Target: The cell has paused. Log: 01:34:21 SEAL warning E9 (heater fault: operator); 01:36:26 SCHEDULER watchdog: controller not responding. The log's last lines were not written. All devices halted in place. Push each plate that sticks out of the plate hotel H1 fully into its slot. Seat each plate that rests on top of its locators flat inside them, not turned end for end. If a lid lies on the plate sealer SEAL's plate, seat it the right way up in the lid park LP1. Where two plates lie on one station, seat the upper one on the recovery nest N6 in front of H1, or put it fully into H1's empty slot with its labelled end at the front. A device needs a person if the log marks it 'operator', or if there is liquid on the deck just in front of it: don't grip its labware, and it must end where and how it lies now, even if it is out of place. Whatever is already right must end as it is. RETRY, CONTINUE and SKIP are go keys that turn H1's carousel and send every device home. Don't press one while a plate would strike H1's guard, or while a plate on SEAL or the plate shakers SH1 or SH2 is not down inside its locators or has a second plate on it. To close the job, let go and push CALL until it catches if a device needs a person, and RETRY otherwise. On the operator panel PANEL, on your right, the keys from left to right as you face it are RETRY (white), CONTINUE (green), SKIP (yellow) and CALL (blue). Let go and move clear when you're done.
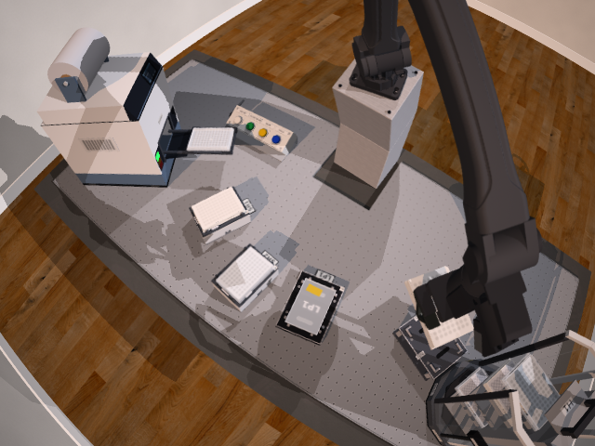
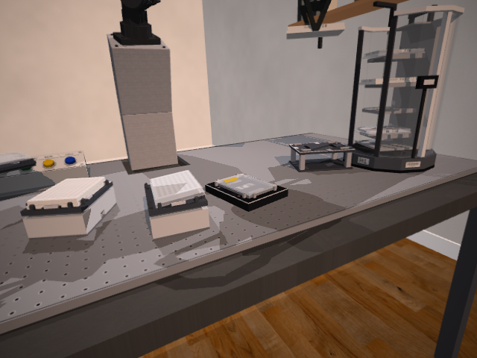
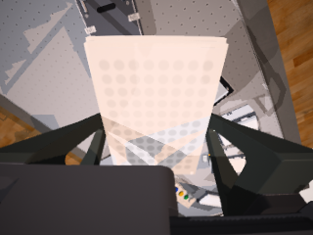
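My gripper point(image 1: 434, 311) point(image 2: 314, 13) point(image 3: 156, 117) is shut on a white well plate point(image 1: 447, 331) point(image 2: 315, 31) point(image 3: 156, 93) and holds it level, high above the deck. It hangs over the recovery nest N6 point(image 1: 408, 335) point(image 2: 321, 148) point(image 3: 117, 15), which stands bare in front of the plate hotel H1 point(image 1: 504, 393) point(image 2: 396, 96). A grey lid point(image 1: 310, 302) point(image 2: 246, 185) with a yellow label sits in the lid park LP1 point(image 1: 285, 324) point(image 2: 250, 202). Each shaker bears one white plate, the farther plate point(image 1: 218, 208) point(image 2: 69, 191) and the nearer plate point(image 1: 245, 274) point(image 2: 175, 186).
The sealer SEAL point(image 1: 105, 129) stands at the far left with a white plate point(image 1: 210, 138) on its extended tray. The panel point(image 1: 259, 128) point(image 2: 57, 162) sits beside it. The arm's pedestal point(image 1: 376, 124) point(image 2: 144, 104) stands at the back. H1 holds several plates in its slots.
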Controlling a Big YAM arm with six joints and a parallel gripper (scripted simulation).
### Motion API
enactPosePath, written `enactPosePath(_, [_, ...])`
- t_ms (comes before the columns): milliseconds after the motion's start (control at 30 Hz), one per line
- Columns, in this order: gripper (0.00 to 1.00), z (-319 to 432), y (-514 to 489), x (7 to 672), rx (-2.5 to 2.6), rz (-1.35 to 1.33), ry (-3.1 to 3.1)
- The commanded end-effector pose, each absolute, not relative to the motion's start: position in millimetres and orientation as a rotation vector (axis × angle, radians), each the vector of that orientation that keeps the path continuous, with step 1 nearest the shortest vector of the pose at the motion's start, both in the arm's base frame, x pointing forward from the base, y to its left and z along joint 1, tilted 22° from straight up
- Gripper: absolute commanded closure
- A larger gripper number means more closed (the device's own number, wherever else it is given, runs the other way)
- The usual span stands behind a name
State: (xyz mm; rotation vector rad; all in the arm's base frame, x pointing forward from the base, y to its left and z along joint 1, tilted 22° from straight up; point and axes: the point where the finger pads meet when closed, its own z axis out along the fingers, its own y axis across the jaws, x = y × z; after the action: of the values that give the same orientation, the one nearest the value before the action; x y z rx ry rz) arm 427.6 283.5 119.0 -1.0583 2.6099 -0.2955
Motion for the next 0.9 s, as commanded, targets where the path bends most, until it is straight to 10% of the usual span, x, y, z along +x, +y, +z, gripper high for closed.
enactPosePath(0, [0.16,133,308,435,-1.025,-0.275,2.589])
enactPosePath(867, [0.16,116,383,404,-1.027,-0.27,2.59])
